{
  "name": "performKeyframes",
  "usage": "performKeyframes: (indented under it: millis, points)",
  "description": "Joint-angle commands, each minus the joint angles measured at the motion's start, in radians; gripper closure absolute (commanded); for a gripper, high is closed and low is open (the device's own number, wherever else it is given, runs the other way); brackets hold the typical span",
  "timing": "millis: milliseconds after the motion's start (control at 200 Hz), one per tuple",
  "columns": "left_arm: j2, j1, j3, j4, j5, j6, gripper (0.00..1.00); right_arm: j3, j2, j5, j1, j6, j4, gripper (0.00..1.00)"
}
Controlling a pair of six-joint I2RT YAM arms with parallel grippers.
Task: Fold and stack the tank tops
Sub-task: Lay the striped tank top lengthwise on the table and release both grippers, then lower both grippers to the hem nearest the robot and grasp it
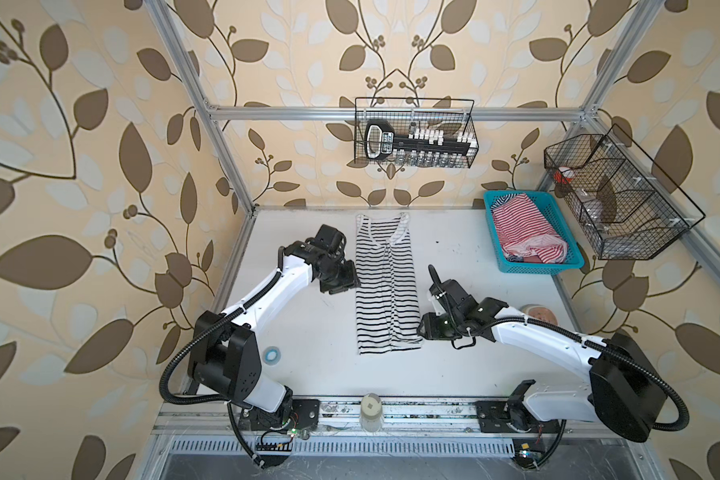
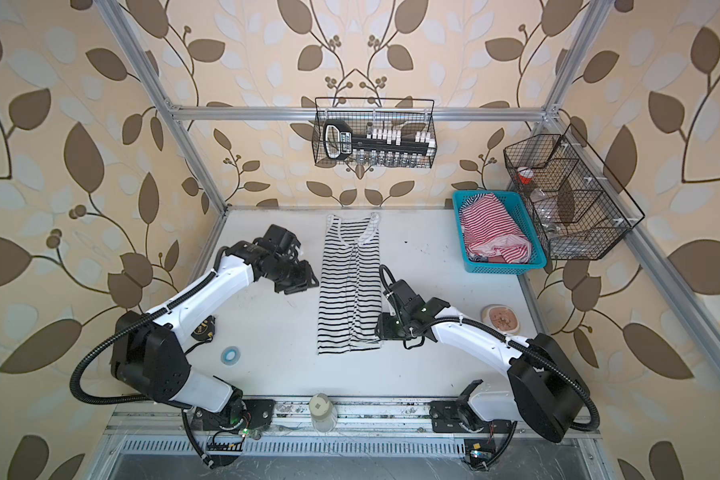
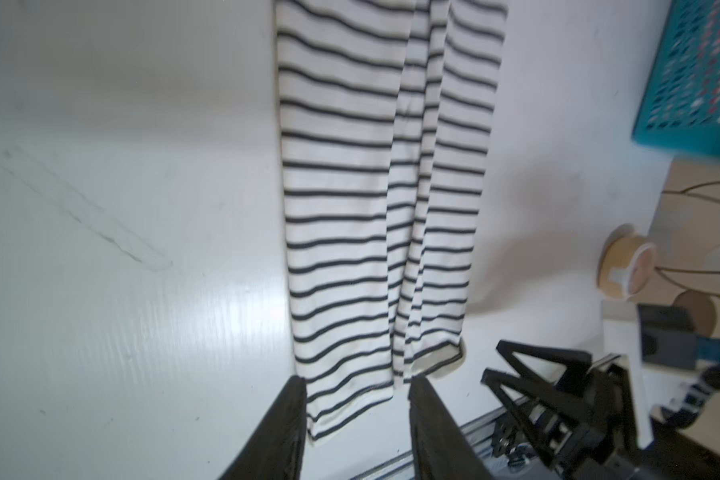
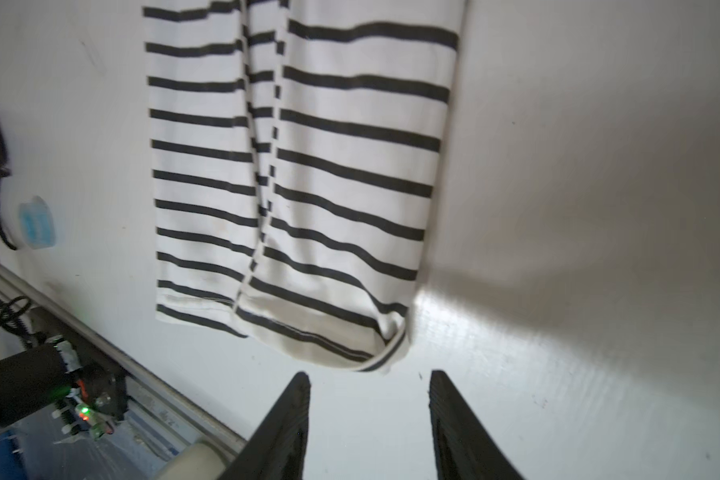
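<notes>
Black-striped tank top (image 1: 385, 286) flat between both open fingers (image 4: 296, 415), untouched.

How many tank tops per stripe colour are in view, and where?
Black-striped top: 1, folded into a long strip on the table
Red-striped top: 1, bunched in the blue basket
Total: 2

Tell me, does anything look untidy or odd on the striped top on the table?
The black-striped top lies folded lengthwise, but its hem corner curls up near the right gripper, and the folded edges overlap unevenly.
</notes>
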Motion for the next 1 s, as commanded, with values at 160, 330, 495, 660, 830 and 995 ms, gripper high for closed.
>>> performKeyframes:
  millis: [160, 330, 495, 660, 830, 995]
  points:
    - [-0.039, -0.09, -0.235, 0.095, 0.053, -0.13, 0.57, -0.064, 0.042, -0.051, -0.012, 0.028, 0.103, 0.51]
    - [-0.073, -0.103, -0.309, 0.151, 0.047, -0.19, 0.56, -0.072, 0.053, -0.061, -0.013, 0.052, 0.139, 0.49]
    - [-0.054, -0.12, -0.349, 0.208, 0.085, -0.222, 0.56, -0.07, 0.084, -0.065, -0.013, 0.063, 0.154, 0.48]
    - [-0.016, -0.14, -0.405, 0.241, 0.089, -0.246, 0.54, -0.079, 0.114, -0.081, -0.009, 0.077, 0.168, 0.48]
    - [-0.016, -0.15, -0.458, 0.29, 0.106, -0.277, 0.53, -0.095, 0.127, -0.081, 0.0, 0.084, 0.17, 0.49]
    - [-0.014, -0.157, -0.473, 0.305, 0.104, -0.289, 0.52, -0.11, 0.144, -0.08, 0.021, 0.097, 0.18, 0.51]
